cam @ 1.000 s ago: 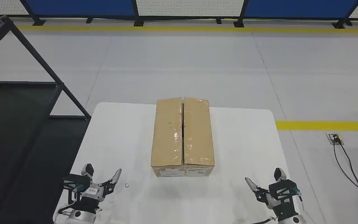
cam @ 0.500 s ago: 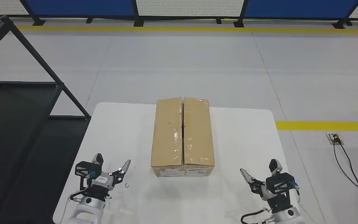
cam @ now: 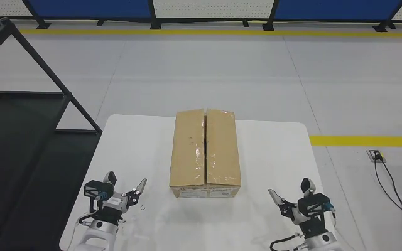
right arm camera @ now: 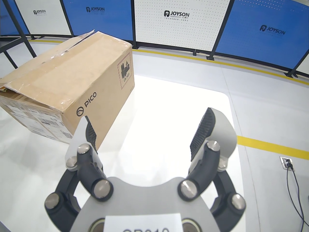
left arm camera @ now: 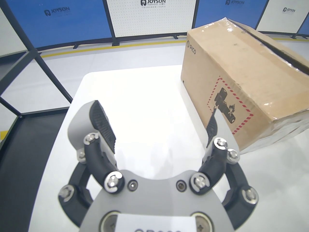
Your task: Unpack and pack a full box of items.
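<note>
1. Box (cam: 205,154) in the spotlight: brown cardboard, sitting lengthwise in the middle of the white counter (cam: 132,141). Now we sweep across from the left.
2. Far left, a black metal frame (cam: 38,106) stands on the floor beside the counter.
3. Left claw (cam: 127,182) hovers over the counter's near left part, jaws spread wide with nothing between them. It is near the box's near left corner but not touching it.
4. Centre stage, the box's two top flaps are folded down, and one open dark gap runs lengthwise between them. Whatever is inside is hidden. In the right wrist view, a flap edge at the near end lifts slightly and looks ragged.
5. Right claw (cam: 289,189) hangs over the near right part of the counter, released as well, empty, and apart from the box.
6. Far right, a yellow line (cam: 355,140) crosses the floor, and a cable (cam: 384,179) trails from a floor socket.
</note>
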Robot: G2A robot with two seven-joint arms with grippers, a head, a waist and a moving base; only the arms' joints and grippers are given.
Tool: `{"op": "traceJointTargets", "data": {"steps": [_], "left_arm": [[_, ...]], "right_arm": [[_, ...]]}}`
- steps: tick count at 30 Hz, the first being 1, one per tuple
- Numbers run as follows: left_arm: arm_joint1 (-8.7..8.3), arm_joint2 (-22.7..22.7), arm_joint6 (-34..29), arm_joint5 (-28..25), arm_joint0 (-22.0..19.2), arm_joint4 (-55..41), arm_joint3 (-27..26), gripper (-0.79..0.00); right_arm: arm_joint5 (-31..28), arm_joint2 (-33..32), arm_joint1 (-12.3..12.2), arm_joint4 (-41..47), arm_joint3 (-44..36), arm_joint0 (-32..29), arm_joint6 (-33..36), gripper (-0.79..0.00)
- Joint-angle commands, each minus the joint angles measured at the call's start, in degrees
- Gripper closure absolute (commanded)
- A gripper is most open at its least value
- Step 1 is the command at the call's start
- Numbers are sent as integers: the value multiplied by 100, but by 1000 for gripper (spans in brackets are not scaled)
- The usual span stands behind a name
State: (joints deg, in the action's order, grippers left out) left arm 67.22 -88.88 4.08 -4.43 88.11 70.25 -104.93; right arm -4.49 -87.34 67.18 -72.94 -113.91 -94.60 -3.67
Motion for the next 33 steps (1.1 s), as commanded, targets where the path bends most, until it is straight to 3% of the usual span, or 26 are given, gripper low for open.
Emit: {"op": "traceJointTargets", "data": {"steps": [1,8,18,33], "left_arm": [[6,0,16,-19,-68,-45,56,-785],[37,208,121,-165,-359,-11,362,-785],[116,846,-29,-234,-1067,371,1024,-785],[166,1202,90,-294,-1033,763,1058,-785]], "right_arm": [[-48,-1,3,40,-76,24,32,-785],[-224,61,17,126,-245,21,95,-785],[-374,213,35,-77,-323,-29,-114,-785],[-160,285,59,-308,-358,-136,-322,-785]]}}
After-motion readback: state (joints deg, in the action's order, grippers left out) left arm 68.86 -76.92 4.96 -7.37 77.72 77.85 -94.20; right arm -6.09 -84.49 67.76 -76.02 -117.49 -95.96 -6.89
